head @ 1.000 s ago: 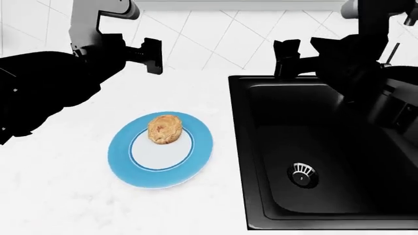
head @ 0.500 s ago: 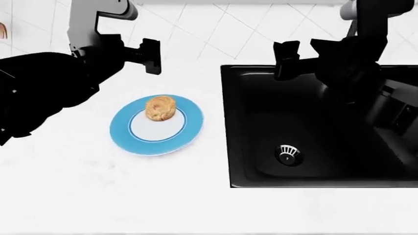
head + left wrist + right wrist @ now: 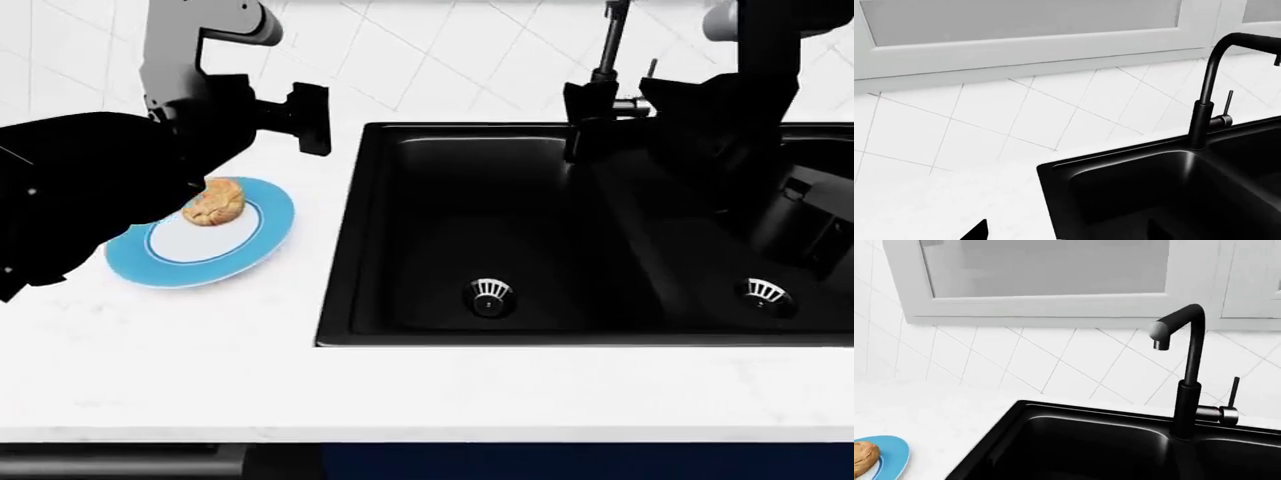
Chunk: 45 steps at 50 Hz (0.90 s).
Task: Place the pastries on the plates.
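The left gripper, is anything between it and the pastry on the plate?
Nothing visible stands between them. The left gripper hangs above the counter, just beyond the pastry, which sits on the blue-rimmed plate. The left forearm hides part of that plate in the head view.

A white counter (image 3: 441, 390) holds a black double sink (image 3: 601, 240) and faucet (image 3: 1184, 375), backed by diagonal white tiles (image 3: 987, 115).

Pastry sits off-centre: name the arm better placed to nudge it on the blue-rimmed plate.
Left: the left tool hangs by the blue-rimmed white plate; the right tool is over the black sink.
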Tool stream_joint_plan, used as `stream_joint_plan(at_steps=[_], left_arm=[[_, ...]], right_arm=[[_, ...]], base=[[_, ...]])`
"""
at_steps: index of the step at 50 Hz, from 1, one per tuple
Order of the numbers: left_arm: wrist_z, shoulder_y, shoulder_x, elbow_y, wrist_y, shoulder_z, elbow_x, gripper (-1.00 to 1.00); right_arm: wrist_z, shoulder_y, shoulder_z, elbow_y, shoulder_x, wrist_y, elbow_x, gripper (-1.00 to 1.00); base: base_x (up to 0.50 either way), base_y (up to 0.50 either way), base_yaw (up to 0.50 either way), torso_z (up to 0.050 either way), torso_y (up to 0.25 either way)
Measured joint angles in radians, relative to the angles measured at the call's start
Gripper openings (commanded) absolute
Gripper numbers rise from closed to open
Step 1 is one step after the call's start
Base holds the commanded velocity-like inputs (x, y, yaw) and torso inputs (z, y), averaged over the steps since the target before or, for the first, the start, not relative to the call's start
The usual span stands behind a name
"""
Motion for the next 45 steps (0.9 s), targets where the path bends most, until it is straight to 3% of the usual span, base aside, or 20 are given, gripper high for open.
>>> stream_joint_plan(at_steps=[45], left_arm=[[-0.013,0.02,-0.004,0.021,0.004,-0.015,-0.012,1.0]], right_arm=[[0.011,-0.015,0.007,-0.012,0.009,-0.011,0.01,1.0]], base=[[0.0,-0.5,0.0,0.0,0.0]])
